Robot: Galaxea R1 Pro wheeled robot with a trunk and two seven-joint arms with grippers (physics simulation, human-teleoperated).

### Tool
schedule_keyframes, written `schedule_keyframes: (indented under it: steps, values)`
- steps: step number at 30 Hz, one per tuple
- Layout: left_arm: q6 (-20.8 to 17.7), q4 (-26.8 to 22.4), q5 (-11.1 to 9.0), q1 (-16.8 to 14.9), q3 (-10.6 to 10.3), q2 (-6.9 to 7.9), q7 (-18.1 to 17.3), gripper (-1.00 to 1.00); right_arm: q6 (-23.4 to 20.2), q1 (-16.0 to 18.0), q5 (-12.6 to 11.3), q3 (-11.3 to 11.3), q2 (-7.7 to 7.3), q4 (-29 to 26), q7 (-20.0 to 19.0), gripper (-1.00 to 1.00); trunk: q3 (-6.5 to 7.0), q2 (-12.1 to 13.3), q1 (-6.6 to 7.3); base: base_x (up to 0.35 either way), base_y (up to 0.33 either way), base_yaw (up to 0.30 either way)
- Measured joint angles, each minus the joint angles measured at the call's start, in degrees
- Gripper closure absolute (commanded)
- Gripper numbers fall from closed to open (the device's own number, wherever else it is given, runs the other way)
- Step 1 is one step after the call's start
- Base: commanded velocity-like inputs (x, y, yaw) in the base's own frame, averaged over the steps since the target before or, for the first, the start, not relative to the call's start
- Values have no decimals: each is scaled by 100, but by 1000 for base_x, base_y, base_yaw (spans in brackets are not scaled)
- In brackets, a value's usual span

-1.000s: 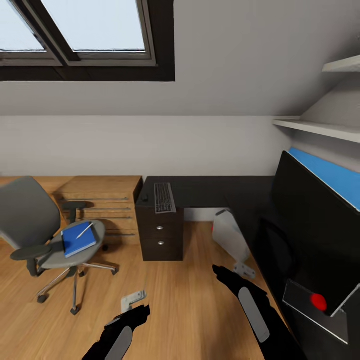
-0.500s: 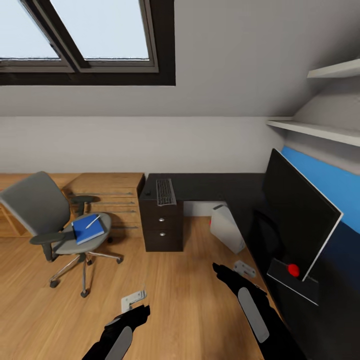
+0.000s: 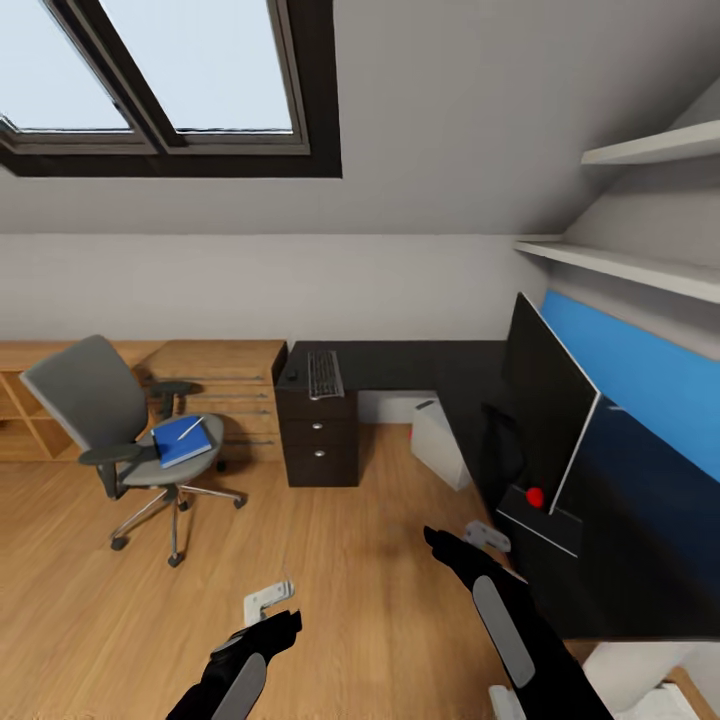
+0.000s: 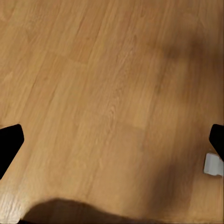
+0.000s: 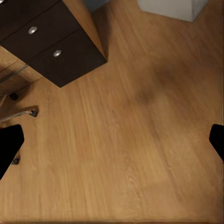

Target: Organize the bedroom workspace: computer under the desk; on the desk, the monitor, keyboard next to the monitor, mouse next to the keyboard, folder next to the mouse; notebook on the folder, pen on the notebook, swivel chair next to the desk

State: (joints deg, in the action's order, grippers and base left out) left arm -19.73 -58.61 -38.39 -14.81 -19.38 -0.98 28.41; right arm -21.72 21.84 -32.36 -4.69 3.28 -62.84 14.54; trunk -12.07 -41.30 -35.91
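Glossy black, the L-shaped surface (image 3: 400,365) now sits farther off than a second ago: the whole view has pulled back and swung, so the robot is travelling, not handling. The bright blue flat folder (image 3: 183,441) lies on the grey upholstered swivel chair (image 3: 120,430), a thin white pen (image 3: 190,427) across it. The slim silver-grey keyboard (image 3: 323,374) rests above the drawers; the wide black monitor (image 3: 545,405) stands tilted. Left claw (image 4: 112,154) and right claw (image 5: 112,144) both gape wide, empty, over wooden floor (image 3: 350,560).
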Motion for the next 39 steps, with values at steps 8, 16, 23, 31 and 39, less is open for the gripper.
schedule_keyframes:
  steps: [8,16,23,31,39]
  values:
    - [4,0,11,0,-3,0,2,-100,437,0,45,-5,-2,10,-3,-100,144,322,176,-286,-203,0]
    - [7,0,15,0,-3,0,3,-100,701,0,28,-12,0,19,-13,-100,288,643,352,-282,-207,0]
    - [8,0,16,0,-3,0,3,-100,752,0,28,-9,-2,32,-21,-100,415,925,506,-282,-208,0]
    - [4,0,21,0,3,5,1,-100,771,0,31,-1,-17,-4,-80,-100,433,967,529,-273,-203,0]
    - [6,-8,-3,0,31,16,-4,-100,773,-3,17,-9,-2,-120,-97,-100,433,966,532,-66,-54,0]
